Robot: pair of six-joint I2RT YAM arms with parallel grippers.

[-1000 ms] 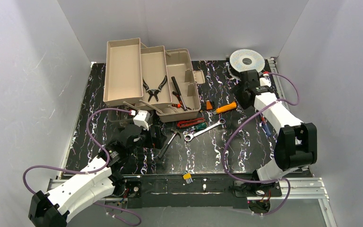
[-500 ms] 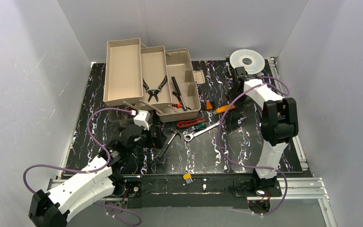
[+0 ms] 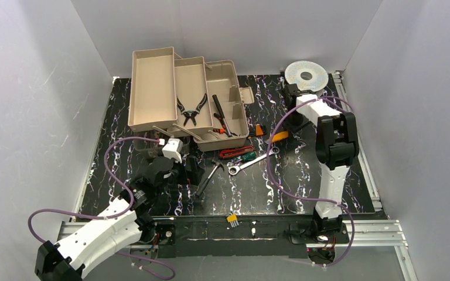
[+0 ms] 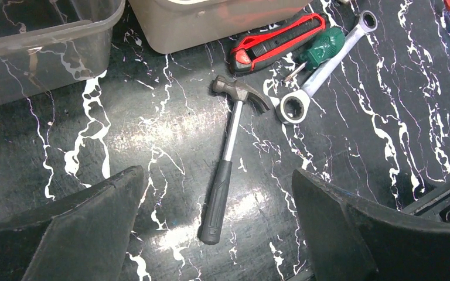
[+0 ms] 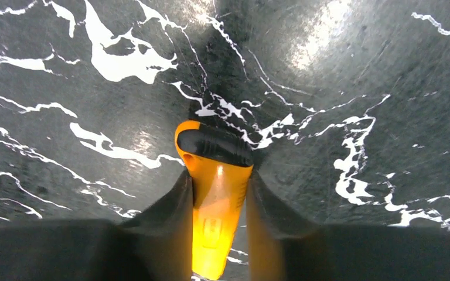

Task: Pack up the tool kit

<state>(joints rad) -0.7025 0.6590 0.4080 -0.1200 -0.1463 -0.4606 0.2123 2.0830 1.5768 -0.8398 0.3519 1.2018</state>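
Right arm (image 3: 334, 146) lowered — glossy yellow knife (image 5: 215, 205) clamped

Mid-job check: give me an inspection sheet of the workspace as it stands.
Surface: black marbled table, glossy, nothing spilled.
Job's things: toolbox open, pliers in its middle tray; hammer, wrench, red knife, green screwdriver loose on table.
Clutter: wire spool at far right; small yellow piece near front edge.
Grippers: left gripper open, fingers above the table, left of hammer; right gripper shut on yellow knife.
Cables: purple cables loop off both arms, no snag seen.
Surroundings: plain grey walls; nothing seen beyond.
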